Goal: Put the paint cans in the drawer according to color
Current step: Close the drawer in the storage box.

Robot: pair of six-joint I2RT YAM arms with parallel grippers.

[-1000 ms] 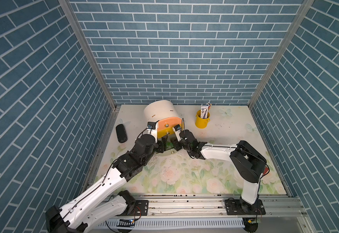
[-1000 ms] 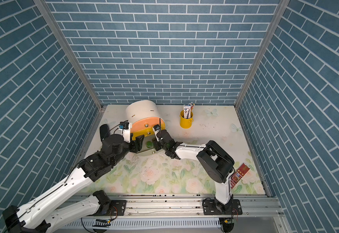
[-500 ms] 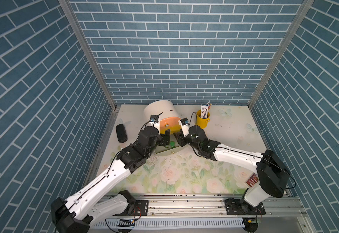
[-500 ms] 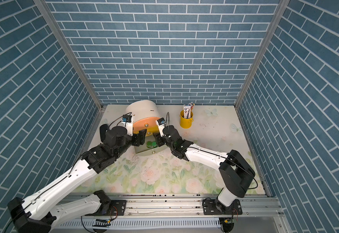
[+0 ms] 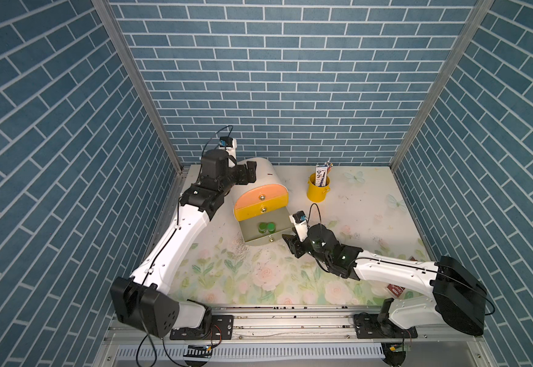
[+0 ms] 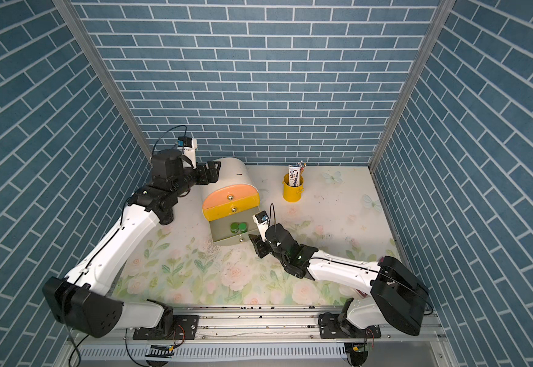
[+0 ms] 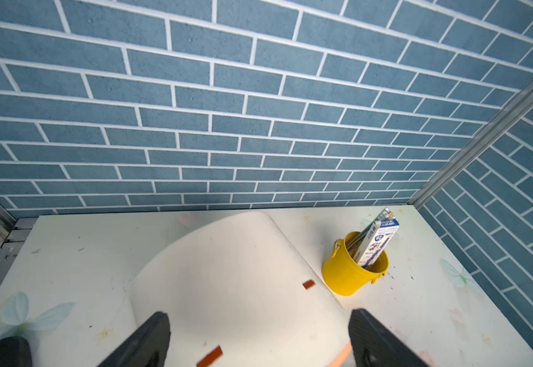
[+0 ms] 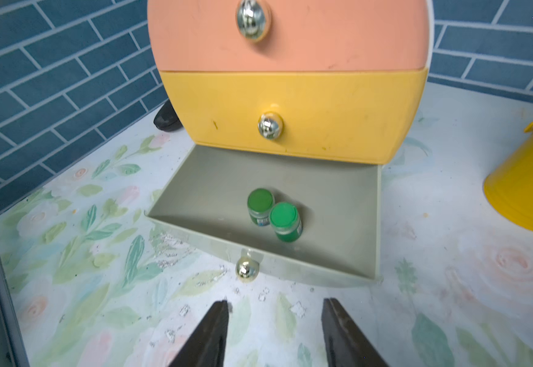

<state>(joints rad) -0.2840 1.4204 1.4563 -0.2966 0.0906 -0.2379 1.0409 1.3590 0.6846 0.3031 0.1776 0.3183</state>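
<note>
— Where are the paint cans?
— Two green-lidded paint cans [image 8: 282, 219] stand upright in the grey drawer [image 8: 201, 178], touching each other, about the middle of its floor.
— And the drawer itself?
— It's the bottom one of the cream cabinet [image 5: 263, 176], pulled well out over the flowered mat [image 5: 259, 279]. The peach drawer [image 5: 249, 198] and yellow drawer [image 5: 249, 212] above it are pushed in flush.
— What about the right claw?
— The right claw [image 5: 290, 245] is held well above the mat just in front of the open drawer, pointed toward its brass knob [image 8: 246, 270]. Its fingers are parted with nothing between them, and they're clear of the knob.
— The left one?
— The left claw [image 5: 250, 172] is up at the back of the cabinet, over its rounded top. Its fingers are spread wide, straddling the curve and gripping nothing. Whether they touch the shell, I can't tell.
— Anything else on the table?
— A yellow bucket [image 5: 317, 192] with a blue-and-white carton [image 5: 321, 174] poking out, standing apart from the cabinet, toward the back wall.
</note>
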